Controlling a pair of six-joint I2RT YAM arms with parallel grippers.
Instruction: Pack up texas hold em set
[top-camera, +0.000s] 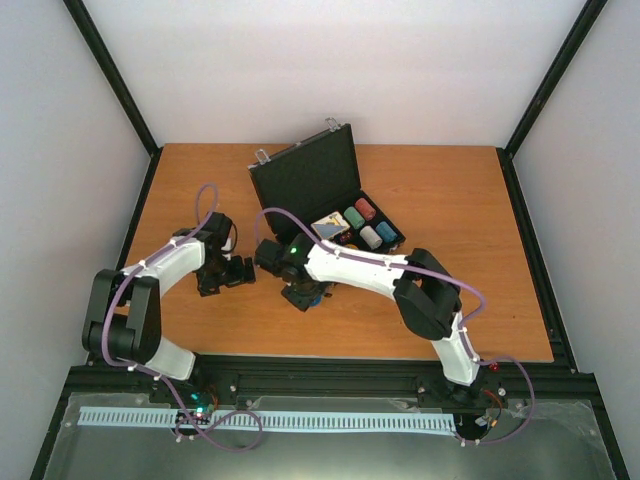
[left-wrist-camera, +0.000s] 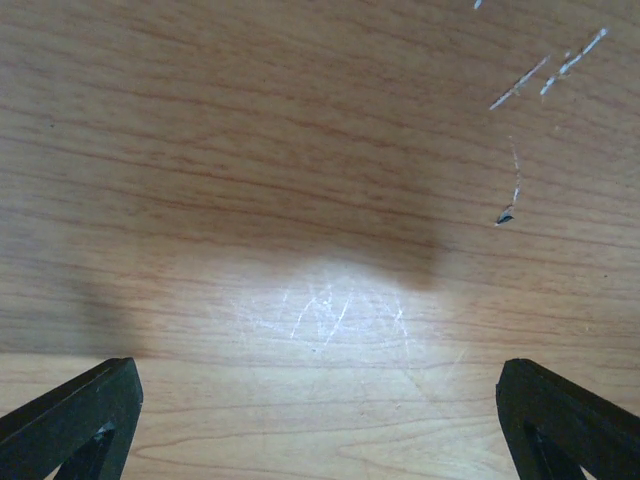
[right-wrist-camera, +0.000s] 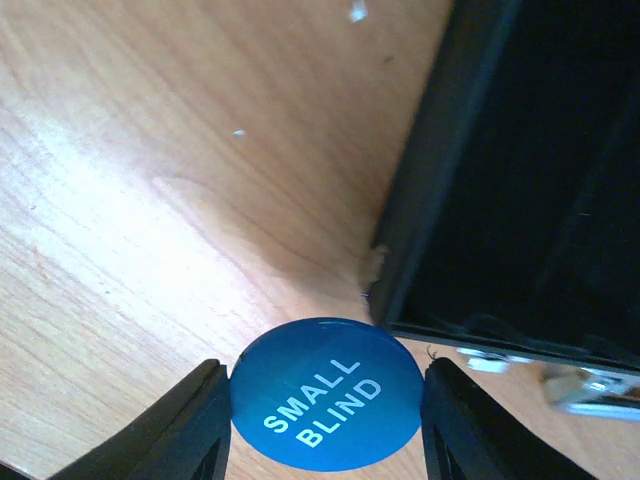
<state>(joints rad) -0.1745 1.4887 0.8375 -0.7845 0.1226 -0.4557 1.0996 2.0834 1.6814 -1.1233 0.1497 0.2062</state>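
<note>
briefcase (top-camera: 312, 185), black with silver corners, open at 12 o'clock on the desk (top-camera: 460, 210); lid upright on the far side, tray lying flat at 4 o'clock of the lid; silver latches (top-camera: 262, 156) on the lid's top edge.

tray contents: card box (top-camera: 330, 228), blue and white, at the 9 o'clock end; green chip stack (top-camera: 352, 218) and red chip stack (top-camera: 365, 209) in the far row; white chip stack (top-camera: 371, 237) and blue chip stack (top-camera: 386, 232) in the near row; small items beside the card box too small to tell.

blue disc (right-wrist-camera: 327, 392), lettered "small blind" in white; outside the case, just beside a corner of the briefcase, which stands at 2 o'clock of it in the right wrist view; whether it touches the desk cannot be told.

right jaws: clamped on the blue disc, edge to edge; right fingers (right-wrist-camera: 180, 425) at its 9 o'clock and 3 o'clock; right arm (top-camera: 360, 268) reaching in from 5 o'clock, its wrist at 6 o'clock of the briefcase, near the tray's front edge.

left jaws: wide apart, holding nothing; left fingers (left-wrist-camera: 80, 410) over bare wood, with scratches (left-wrist-camera: 545, 75) at 1 o'clock in the left wrist view; left arm (top-camera: 175, 258) at 9 o'clock of the desk, its wrist at 8 o'clock of the briefcase and apart from it.
</note>
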